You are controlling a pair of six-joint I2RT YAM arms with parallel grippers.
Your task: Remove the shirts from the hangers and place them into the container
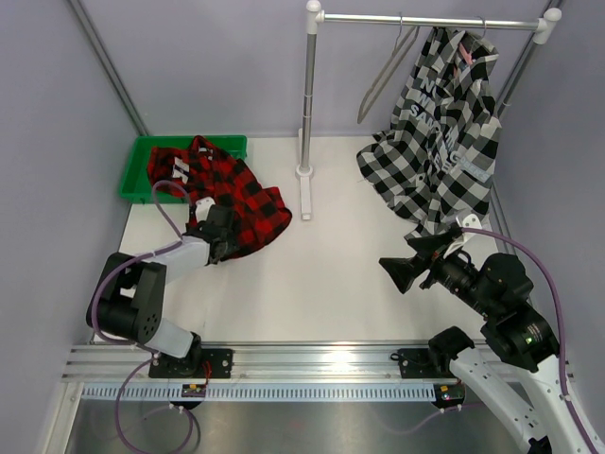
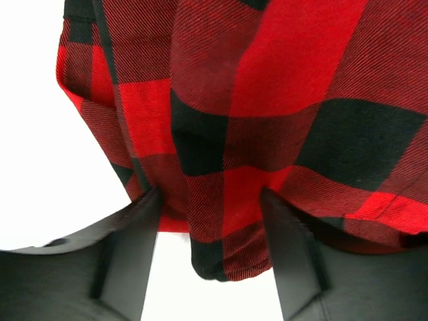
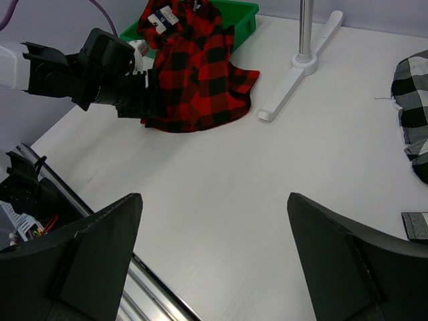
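- White table (image 1: pixel 331 284): red-and-black plaid flannel shirt (image 1: pixel 236 194) half out of shallow green plastic tray (image 1: pixel 132 170).
- Left gripper (image 2: pixel 210 200) straddles hem, grip unclear; pinch deep, fold in.
- Right gripper (image 3: pixel 214 200) wide open.

Red-and-black shirt (image 2: pixel 267 100) fold hangs between left end effector (image 2: pixel 208 197) fingers (image 2: pixel 127 254), not yet touching both; white table (image 2: pixel 40 167) beneath.

Soft, even light is falling on the white worktop (image 1: pixel 321 284). Pale grey walls (image 1: pixel 217 66) are closing it in on three sides, a silver clothes rack (image 1: pixel 309 95) is standing towards the far edge, and an aluminium rail (image 1: pixel 312 359) is running along the near edge.
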